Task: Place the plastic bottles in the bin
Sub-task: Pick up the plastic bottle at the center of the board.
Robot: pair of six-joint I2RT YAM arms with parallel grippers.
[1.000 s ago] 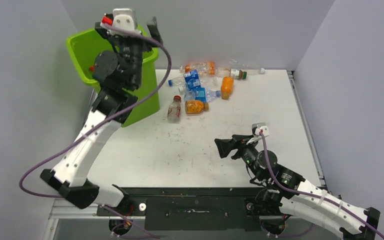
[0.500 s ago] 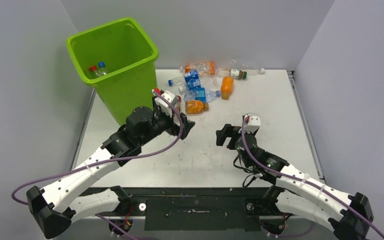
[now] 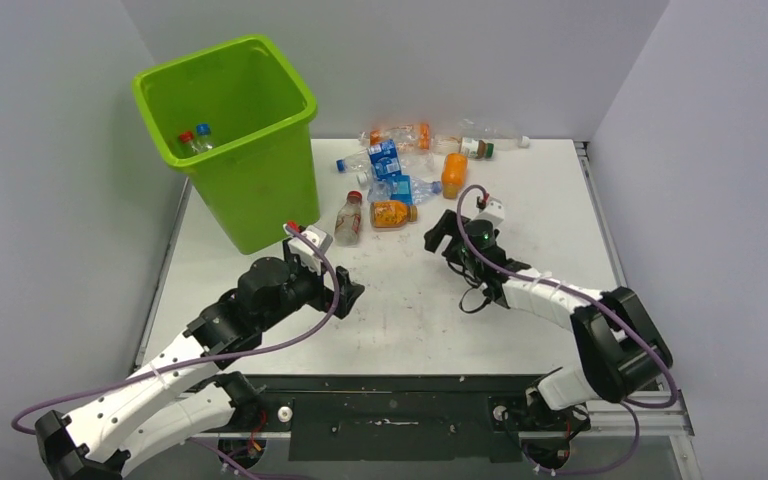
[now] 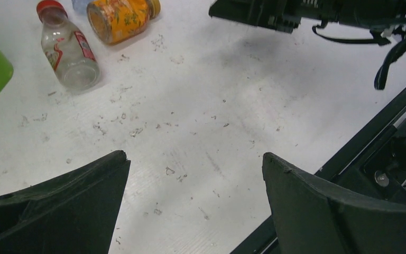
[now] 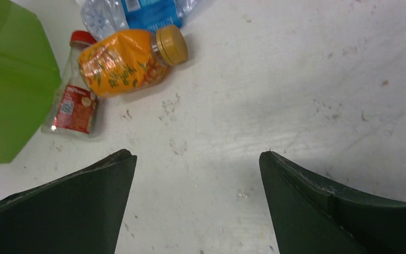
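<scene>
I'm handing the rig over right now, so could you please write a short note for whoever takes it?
Left end effector: open, empty, well above the table in front of the bin.
Right end effector: open, empty, pointed at the orange bottle and the red-cap bottle.
Done: at least two binned bottles show inside the bin.
To do: the pile lying at the table's far side, those two bottles nearest.
</scene>
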